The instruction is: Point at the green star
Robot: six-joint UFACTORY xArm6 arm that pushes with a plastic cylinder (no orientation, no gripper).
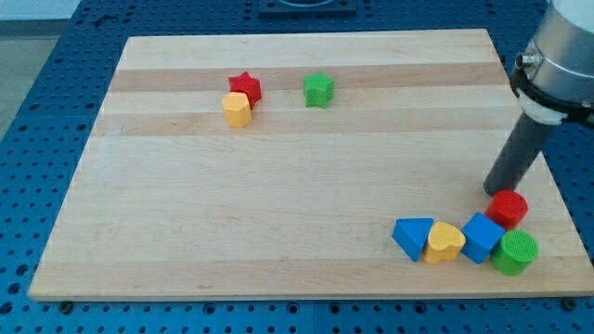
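My tip [494,190] touches the red cylinder [508,208], well apart from the green star [318,89].

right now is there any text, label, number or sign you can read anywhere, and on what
None: no readable text, label, number or sign in this view.
The board is bare wood.
The blocks, such as the green star and red star, have plain faces.
The rod above my tip is unmarked.
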